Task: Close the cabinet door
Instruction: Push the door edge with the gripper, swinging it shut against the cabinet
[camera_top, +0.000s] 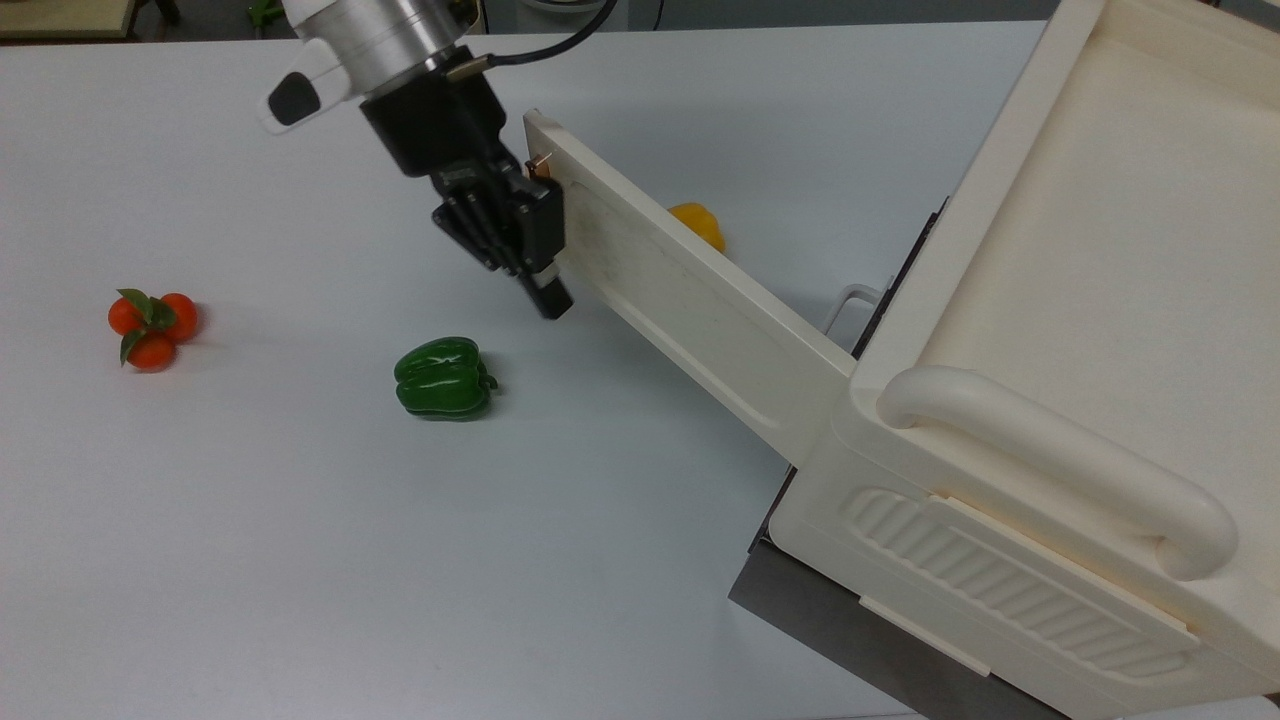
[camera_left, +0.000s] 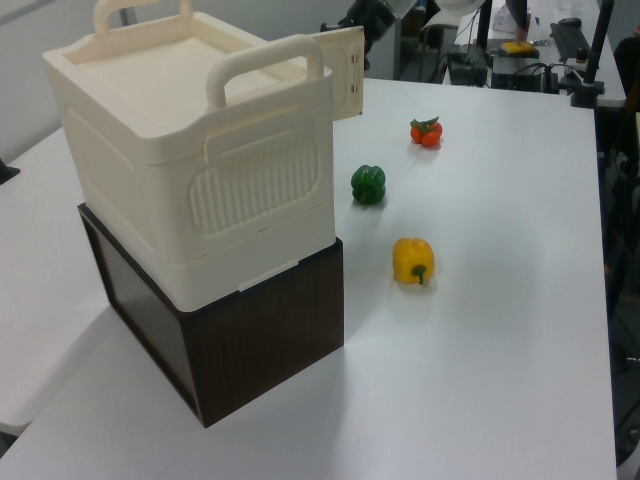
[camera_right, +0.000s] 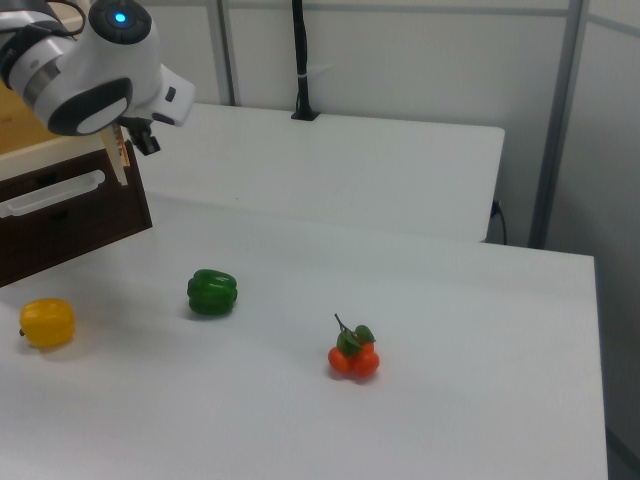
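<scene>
tool (camera_top: 549, 296): pressed against the door's handle end; its fingers are together
cabinet door (camera_top: 700, 310): swung out from the cream cabinet (camera_top: 1080, 300) above the counter (camera_top: 300, 550)

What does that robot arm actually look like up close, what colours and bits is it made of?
In the top view, the hand is black with slim ribbed fingers, hung from a black block under a shiny silver cylinder. A white piece with a dark oval sits beside the cylinder, and a black cable loops off it. In the right view the arm's shell is white and grey with a blue light.
</scene>
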